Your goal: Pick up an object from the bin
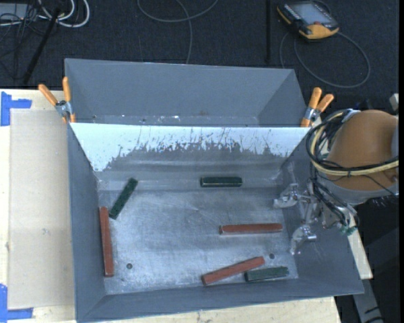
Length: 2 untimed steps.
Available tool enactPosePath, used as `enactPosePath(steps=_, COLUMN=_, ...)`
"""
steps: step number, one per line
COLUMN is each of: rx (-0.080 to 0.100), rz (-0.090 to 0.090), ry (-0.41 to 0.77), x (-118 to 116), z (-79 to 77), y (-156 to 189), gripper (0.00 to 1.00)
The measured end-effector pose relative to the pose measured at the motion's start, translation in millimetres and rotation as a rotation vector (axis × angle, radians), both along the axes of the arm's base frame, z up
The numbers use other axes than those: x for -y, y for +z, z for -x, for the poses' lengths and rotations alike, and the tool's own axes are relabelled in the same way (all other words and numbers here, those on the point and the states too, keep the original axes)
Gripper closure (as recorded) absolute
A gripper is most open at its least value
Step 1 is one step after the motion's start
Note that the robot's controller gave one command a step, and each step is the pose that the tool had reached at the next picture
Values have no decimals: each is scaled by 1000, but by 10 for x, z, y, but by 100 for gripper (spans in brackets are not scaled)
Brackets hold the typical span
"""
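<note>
Along the near wall of the bin [155,301], a tilted red-brown bar [232,270] and a short dark green bar [267,274] are seen lying end to end, touching or nearly so; were either chosen, its neighbour could be nudged or dragged along, and the fingers could be jammed against the wall's slope. A little farther in, a flat red-brown bar [250,229] is found lying crosswise on the floor, its right end just beside the gripper [293,219]; being nearest, it is judged the likeliest thing to be picked. The danger there is judged to be a hold taken at the very end; a bar pinched so far from its middle could be expected to swing, tilt and slip out on lifting; being thin and flat, it could also be pushed along the floor rather than caught, should a finger be brought down on top of it. At the left, a long red-brown bar [106,241] and a slanted dark green bar [123,198], and farthest, a level dark green bar [221,181] by the far slope, lie well apart from the gripper; no disturbance to them is expected.

The gripper is seen at the bin's right side, low over the floor; its fingers are spread wide, one toward the far side and one toward the near; nothing is held between them; whether the flat bar's end is touched cannot be told.
</note>
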State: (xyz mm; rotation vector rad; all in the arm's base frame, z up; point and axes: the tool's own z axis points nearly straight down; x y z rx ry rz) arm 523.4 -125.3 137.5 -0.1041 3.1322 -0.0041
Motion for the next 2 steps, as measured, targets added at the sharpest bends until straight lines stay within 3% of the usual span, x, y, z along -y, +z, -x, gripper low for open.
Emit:
enactPosePath(steps=1, rx=-8, rz=-2, ry=63, x=54, z=-78, y=-582, gripper=100)
enactPosePath(steps=2, rx=-8, rz=-2, ry=63, x=54, z=-78, y=-582, gripper=100)
